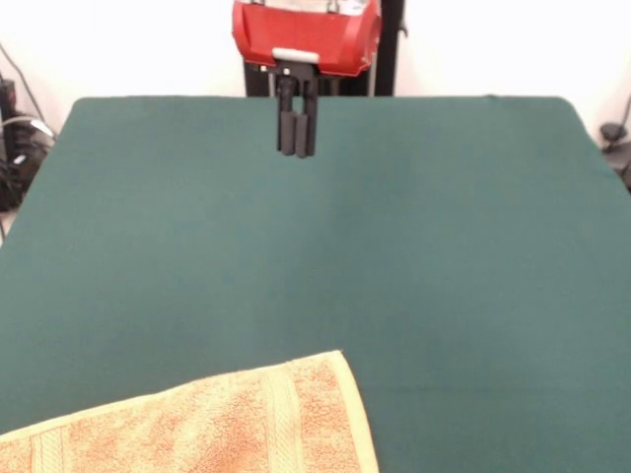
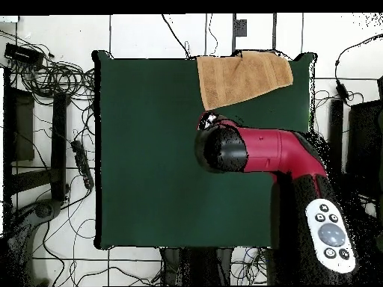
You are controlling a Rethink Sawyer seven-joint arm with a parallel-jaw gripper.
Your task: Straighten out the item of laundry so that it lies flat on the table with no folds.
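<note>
Claw clenched, the two black fingers pressed together and pointing down at a slight tilt — grasping nothing. It hangs in the air above the table, over the middle part toward the towel's side, close beside the towel's corner. Towel lies at the edge opposite the arm's base, toward one corner, set askew to the table's sides; in the overhead view it touches or slightly overlaps that edge. One woven band runs across it near its end; the terry surface looks mostly flat — whether a fold remains cannot be told. Green cloth otherwise bare. Cables on the floor beside the table.
</note>
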